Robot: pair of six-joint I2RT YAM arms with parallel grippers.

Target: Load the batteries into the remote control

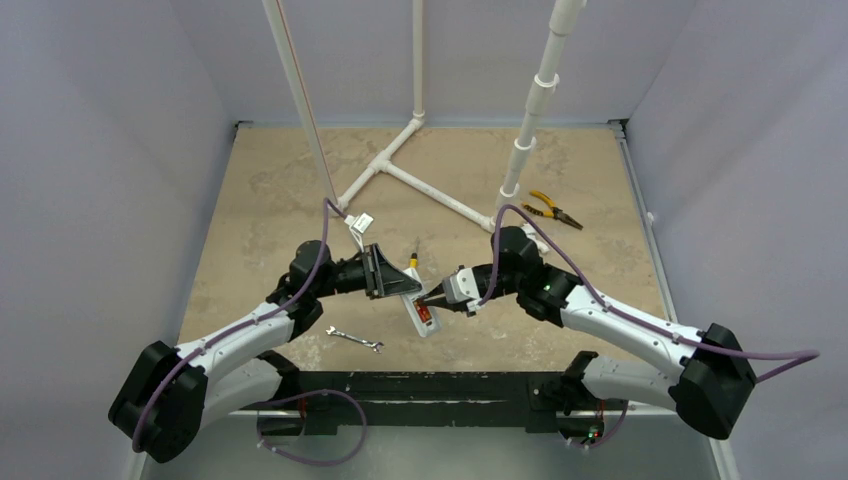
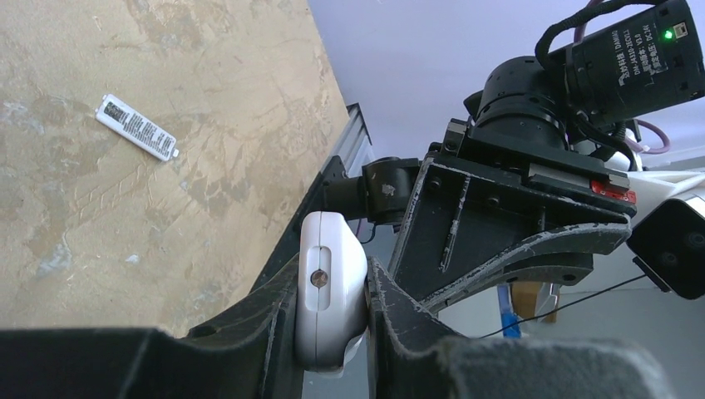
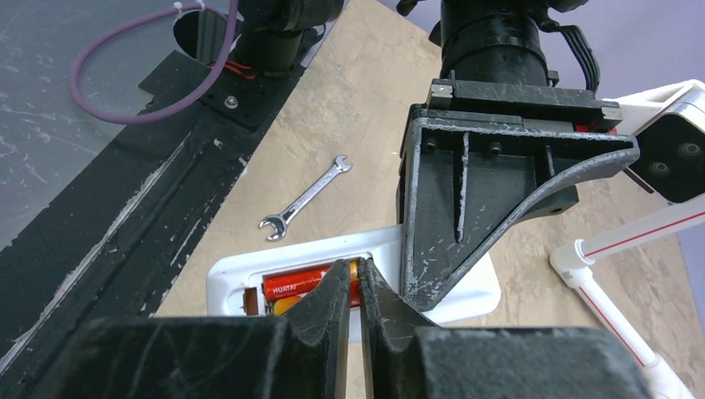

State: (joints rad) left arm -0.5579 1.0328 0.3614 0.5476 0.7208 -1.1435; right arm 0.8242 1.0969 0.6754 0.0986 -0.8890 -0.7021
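Looking down from overhead, the left gripper (image 1: 405, 290) is clamped on one end of the remote control (image 1: 430, 326), which sticks out past its fingertips towards the arm bases. The right gripper (image 1: 437, 297) comes in from the opposite side, its tips touching the remote where the orange-red of the batteries (image 1: 424, 312) shows. A silver wrench (image 1: 355, 340) lies on the table nearer the bases than the left gripper, and a yellow-handled screwdriver (image 1: 413, 262) lies just beyond both grippers.

Through the left wrist camera, both fingers (image 2: 266, 316) press flat against the sides of the white remote, grasping it edge-up. A small white labelled strip (image 2: 135, 126) lies on the table well away from the gripper.

Through the right wrist camera, the right fingers (image 3: 328, 299) are drawn almost together, only a sliver between them, their tips down in the remote's open compartment against the end of the upper battery. The second battery lies just beside it, partly hidden by those fingers.
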